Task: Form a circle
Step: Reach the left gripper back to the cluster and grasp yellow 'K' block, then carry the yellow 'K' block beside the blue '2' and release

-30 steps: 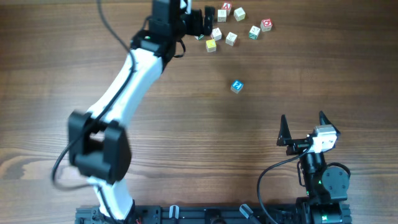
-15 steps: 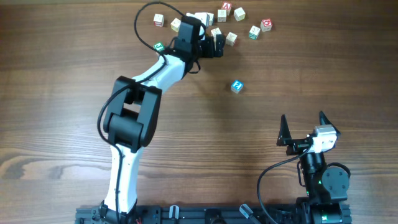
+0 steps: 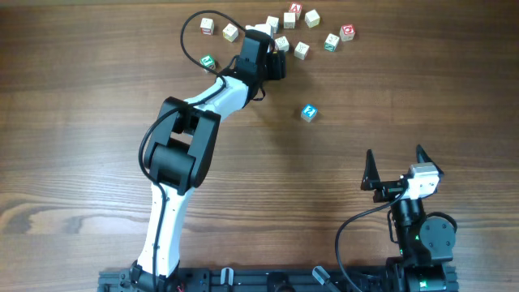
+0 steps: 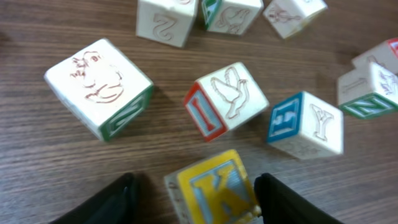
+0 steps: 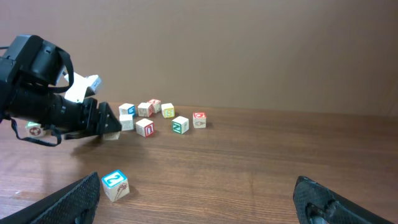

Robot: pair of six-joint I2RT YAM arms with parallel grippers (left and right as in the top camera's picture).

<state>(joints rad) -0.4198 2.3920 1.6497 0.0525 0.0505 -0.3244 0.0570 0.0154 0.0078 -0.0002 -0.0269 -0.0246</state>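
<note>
At the far edge of the brown wooden table (image 3: 73,122), the left gripper (image 3: 277,65) has swung onto the small yellow-faced wooden K cube (image 4: 214,190), jaws narrowing but not yet clamped, so circle-building is barely started; the small blue-faced wooden cube (image 3: 308,113) lies apart mid-table, and the right gripper (image 3: 395,156) is parked with jaws wide apart.

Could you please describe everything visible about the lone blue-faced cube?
The blue-faced cube is a pale wooden block whose top face carries a blue-framed printed character; one side shows a faint reddish drawing. It rests flat, turned slightly askew, alone on the wooden table, apart from the other cubes. Only the table touches it.
</note>
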